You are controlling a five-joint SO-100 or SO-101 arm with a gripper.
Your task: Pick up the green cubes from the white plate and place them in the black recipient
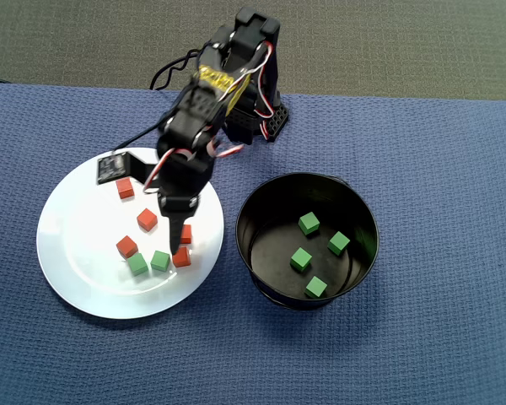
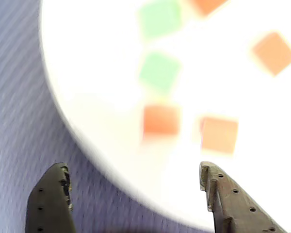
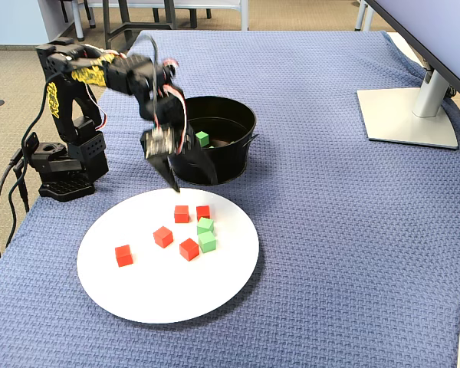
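Gripper (image 2: pixel 136 191) agape above white plate (image 1: pixel 76 253); 4 green cubes (image 1: pixel 309 223) inside black recipient (image 1: pixel 261 219).

1. Gripper (image 2: pixel 136 194): two dark fingers at the bottom edge, spread apart, nothing between them.
2. White plate (image 2: pixel 102 73), blurred, fills most of the frame.
3. Two green cubes (image 2: pixel 158 72) lie above two orange cubes (image 2: pixel 161 120).
4. Blue cloth (image 2: pixel 19 121) at left.

overhead — straight down, mid-range | wrist — close behind gripper (image 2: pixel 136 187), facing white plate (image 2: pixel 102 97) | fixed — oblique, farther; all share plate
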